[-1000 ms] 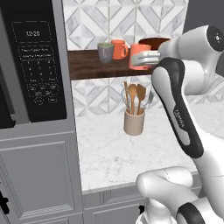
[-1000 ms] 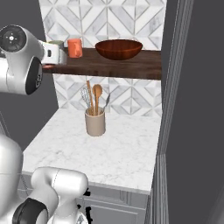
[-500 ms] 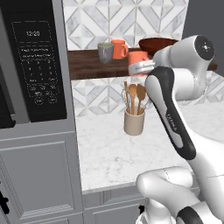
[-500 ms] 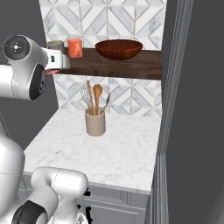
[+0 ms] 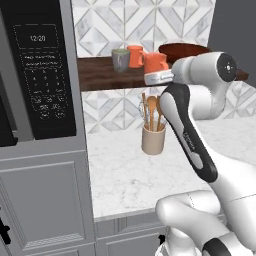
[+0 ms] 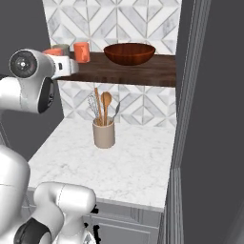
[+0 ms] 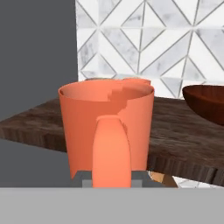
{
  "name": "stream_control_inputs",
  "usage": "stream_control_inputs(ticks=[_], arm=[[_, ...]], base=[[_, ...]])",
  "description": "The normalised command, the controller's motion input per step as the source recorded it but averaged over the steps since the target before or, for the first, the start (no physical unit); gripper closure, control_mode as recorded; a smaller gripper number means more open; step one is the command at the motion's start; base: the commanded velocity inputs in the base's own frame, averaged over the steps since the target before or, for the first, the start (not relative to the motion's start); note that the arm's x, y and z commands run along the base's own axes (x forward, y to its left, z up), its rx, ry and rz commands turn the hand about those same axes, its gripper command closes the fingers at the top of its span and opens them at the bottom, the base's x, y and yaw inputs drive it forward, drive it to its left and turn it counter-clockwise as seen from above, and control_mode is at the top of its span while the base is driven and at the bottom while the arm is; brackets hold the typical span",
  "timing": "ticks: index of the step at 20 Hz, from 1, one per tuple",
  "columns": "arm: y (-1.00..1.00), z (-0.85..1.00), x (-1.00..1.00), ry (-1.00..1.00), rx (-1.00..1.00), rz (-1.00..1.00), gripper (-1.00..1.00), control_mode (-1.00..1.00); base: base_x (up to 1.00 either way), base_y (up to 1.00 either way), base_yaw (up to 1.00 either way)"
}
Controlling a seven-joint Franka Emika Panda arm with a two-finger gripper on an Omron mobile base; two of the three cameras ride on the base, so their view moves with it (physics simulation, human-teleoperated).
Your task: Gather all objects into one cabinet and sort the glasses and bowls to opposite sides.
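My gripper (image 5: pixel 156 74) is shut on the handle of an orange mug (image 5: pixel 156 62), held upright at the front edge of the dark-brown shelf plank (image 5: pixel 100 72). In the hand view that mug (image 7: pixel 107 124) looms close, handle toward the camera, with the gripper (image 7: pixel 111 180) at its base. A grey mug (image 5: pixel 120 59) and a second orange mug (image 5: pixel 135 56) stand together on the plank's left part. The wide red-brown bowl (image 6: pixel 129 53) sits on the plank (image 6: pixel 143 71) to the right, partly hidden by my arm in the left base view.
Below the shelf, a beige crock of wooden spoons (image 5: pixel 153 139) stands on the marble counter (image 5: pixel 125 175). A black microwave (image 5: pixel 42 75) closes off the left. A tall grey panel (image 6: pixel 209 119) bounds the counter on the right.
My arm has swung and dropped a little, bringing the held orange mug forward, in toward the shelf. The other mugs and the bowl have stayed put.
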Motion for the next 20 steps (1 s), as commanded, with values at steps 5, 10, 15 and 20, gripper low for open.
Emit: stream_control_inputs(ticks=[5,10,15,20], arm=[[0.02,0.05,0.34,0.0,0.0,0.0,1.0,-1.0],[0.04,-0.1,0.63,0.0,0.0,0.0,1.0,-1.0],[0.12,-0.08,0.53,0.0,0.0,0.01,1.0,-1.0],[0.22,-0.09,0.31,0.01,0.0,0.03,1.0,-1.0]], base=[[0.0,0.0,0.0],[0.0,0.0,0.0],[0.0,0.0,0.0],[0.0,0.0,0.0]])
